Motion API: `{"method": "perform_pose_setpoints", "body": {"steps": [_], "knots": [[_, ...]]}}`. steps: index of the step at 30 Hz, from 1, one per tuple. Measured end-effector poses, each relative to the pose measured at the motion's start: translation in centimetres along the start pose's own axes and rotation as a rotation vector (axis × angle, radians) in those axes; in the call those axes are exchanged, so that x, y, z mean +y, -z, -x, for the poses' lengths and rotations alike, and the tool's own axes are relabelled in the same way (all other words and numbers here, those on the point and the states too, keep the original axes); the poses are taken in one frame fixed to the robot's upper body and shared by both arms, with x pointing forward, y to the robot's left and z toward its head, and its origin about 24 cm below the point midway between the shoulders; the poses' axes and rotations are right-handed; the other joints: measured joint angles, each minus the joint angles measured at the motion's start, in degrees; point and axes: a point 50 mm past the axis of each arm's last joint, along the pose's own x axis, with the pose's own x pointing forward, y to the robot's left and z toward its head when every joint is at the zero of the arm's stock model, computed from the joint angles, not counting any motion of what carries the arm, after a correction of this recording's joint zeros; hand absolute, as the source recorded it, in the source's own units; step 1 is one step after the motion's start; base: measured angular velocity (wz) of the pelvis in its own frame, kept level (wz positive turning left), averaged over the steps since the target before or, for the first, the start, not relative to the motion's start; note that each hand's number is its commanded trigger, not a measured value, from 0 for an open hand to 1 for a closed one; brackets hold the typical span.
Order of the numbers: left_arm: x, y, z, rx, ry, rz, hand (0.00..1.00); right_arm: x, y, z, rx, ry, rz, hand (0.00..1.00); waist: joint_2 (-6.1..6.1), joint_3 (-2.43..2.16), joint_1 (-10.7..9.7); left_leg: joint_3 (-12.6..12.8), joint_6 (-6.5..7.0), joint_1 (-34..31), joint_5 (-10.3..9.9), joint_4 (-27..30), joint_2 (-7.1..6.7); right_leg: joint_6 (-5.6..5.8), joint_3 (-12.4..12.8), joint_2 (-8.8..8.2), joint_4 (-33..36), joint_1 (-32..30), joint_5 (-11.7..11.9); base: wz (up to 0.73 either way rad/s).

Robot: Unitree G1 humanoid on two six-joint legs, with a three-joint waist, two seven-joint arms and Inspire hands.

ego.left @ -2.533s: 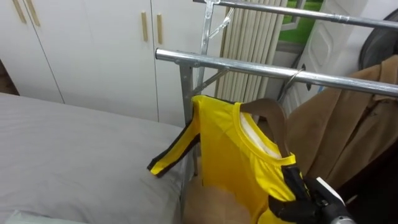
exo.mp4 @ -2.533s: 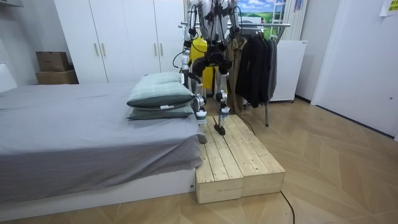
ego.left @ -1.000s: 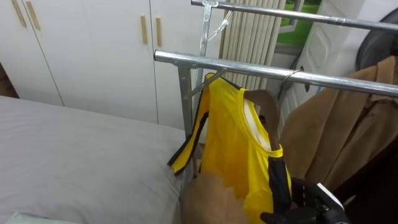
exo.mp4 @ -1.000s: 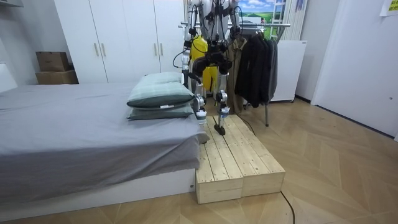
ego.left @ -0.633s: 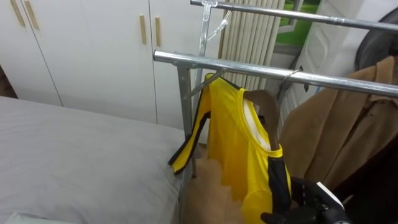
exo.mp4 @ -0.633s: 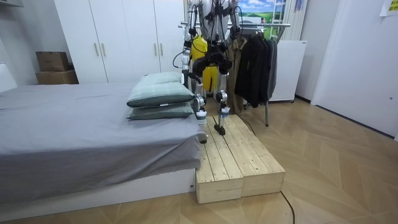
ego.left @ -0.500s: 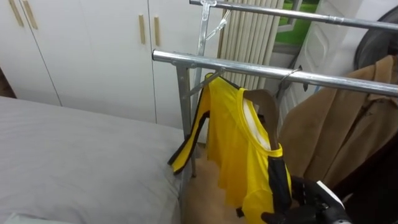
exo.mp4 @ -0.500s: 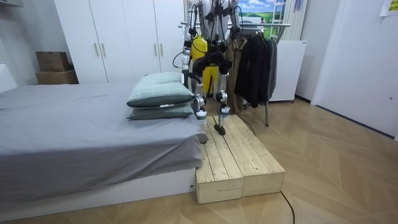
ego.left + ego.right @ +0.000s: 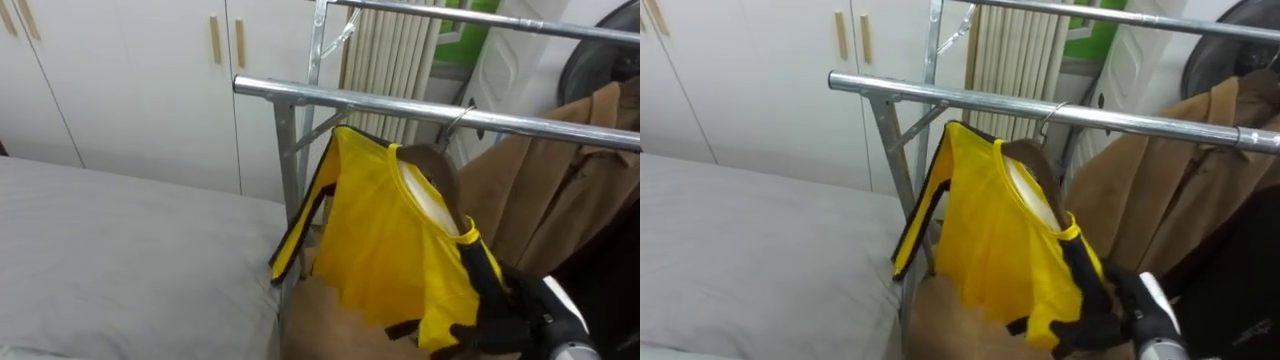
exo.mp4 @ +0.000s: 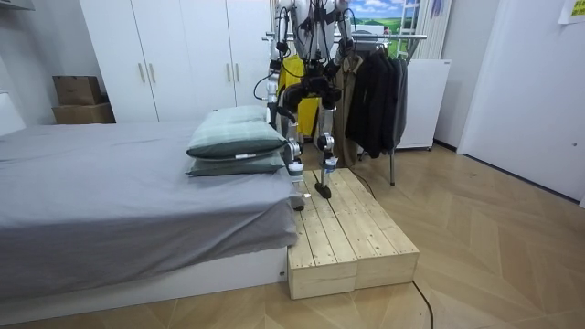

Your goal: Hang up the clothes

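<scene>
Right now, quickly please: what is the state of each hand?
Left hand: cannot be told.
Right hand: closed on the yellow black-trimmed shirt.

Right hand (image 9: 505, 320) cut off by the bottom edge, curled into the yellow shirt (image 9: 400, 240) at its sleeve, hanger (image 9: 432, 160) mostly buried inside the collar, brown coat (image 9: 560, 190) and rail (image 9: 400, 103) running off the right edge.
</scene>
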Motion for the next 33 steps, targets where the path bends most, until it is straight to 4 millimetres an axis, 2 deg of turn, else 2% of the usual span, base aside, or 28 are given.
{"method": "perform_pose_setpoints", "body": {"steps": [3,6,11,14,16,18,20,23,26,33], "knots": [[0.0,0.3,-0.1,-0.005,0.003,0.018,0.00,-1.3,-0.2,0.2,-0.018,0.069,-0.069,0.00,-0.02,0.00,-0.6,-0.1,0.00,0.1,0.0,-0.1,-0.03,-0.01,0.1,0.00,0.1,0.0,-0.4,0.02],[0.0,0.9,-0.1,0.004,0.005,0.041,0.00,-2.5,0.6,0.8,-0.006,0.132,-0.141,0.00,-0.12,-0.04,-2.1,-0.6,-0.08,0.4,-0.1,-0.1,-0.09,0.19,0.0,-0.11,0.4,0.1,-1.1,0.08],[-0.1,1.4,-0.2,0.001,0.008,0.091,0.00,-4.2,4.0,3.1,0.099,0.233,-0.176,0.00,-0.11,-0.04,-3.1,0.1,-0.16,0.5,0.0,-0.8,-0.05,0.16,0.3,0.06,0.6,-0.6,-1.2,-0.06],[-0.3,1.8,-0.2,0.011,0.014,0.101,0.00,-4.4,6.2,4.2,0.177,0.268,-0.231,0.00,-0.14,-0.02,-3.6,0.6,-0.14,0.8,0.0,-0.8,-0.07,0.14,1.0,0.13,1.0,-0.8,-1.1,-0.10],[-0.4,2.2,-0.3,0.018,0.017,0.102,0.00,-4.3,7.3,4.7,0.219,0.277,-0.253,0.00,-0.17,0.05,-3.8,0.6,-0.14,1.4,0.0,-0.8,-0.12,0.06,1.7,0.27,1.2,-0.6,-1.4,-0.14],[-0.4,2.5,-0.3,0.021,0.015,0.103,0.00,-4.1,8.9,5.3,0.281,0.283,-0.281,0.00,-0.43,0.17,-4.8,0.4,-0.14,1.8,0.0,-0.8,-0.14,0.02,1.6,0.28,1.2,-0.1,-1.9,0.02],[-0.4,2.5,-0.3,0.020,0.014,0.102,0.00,-3.7,11.7,6.7,0.400,0.290,-0.289,0.00,-0.67,0.19,-5.2,0.5,-0.15,2.0,0.0,-0.8,-0.12,0.19,1.9,0.32,1.2,-0.1,-2.0,-0.03],[-0.4,2.4,-0.3,0.018,0.014,0.101,0.00,-2.7,14.0,8.5,0.506,0.302,-0.316,0.00,-0.39,0.29,-5.5,1.4,-0.17,1.5,0.0,-0.9,-0.06,0.47,2.8,0.57,1.5,-1.1,-1.9,-0.16],[-0.5,2.4,-0.3,0.019,0.015,0.100,0.00,-1.5,16.0,9.9,0.611,0.306,-0.360,0.00,-0.19,0.41,-5.6,2.0,-0.22,1.5,-0.1,-1.3,-0.02,-0.06,3.5,0.85,1.7,-1.5,-1.2,-0.15],[-0.5,2.4,-0.3,0.021,0.017,0.105,0.00,0.5,18.2,12.1,0.725,0.279,-0.414,0.00,0.56,0.64,-5.8,1.9,-0.28,1.4,-0.1,-1.4,0.02,-0.20,3.6,1.00,2.0,-1.8,-1.2,-0.02]]}}
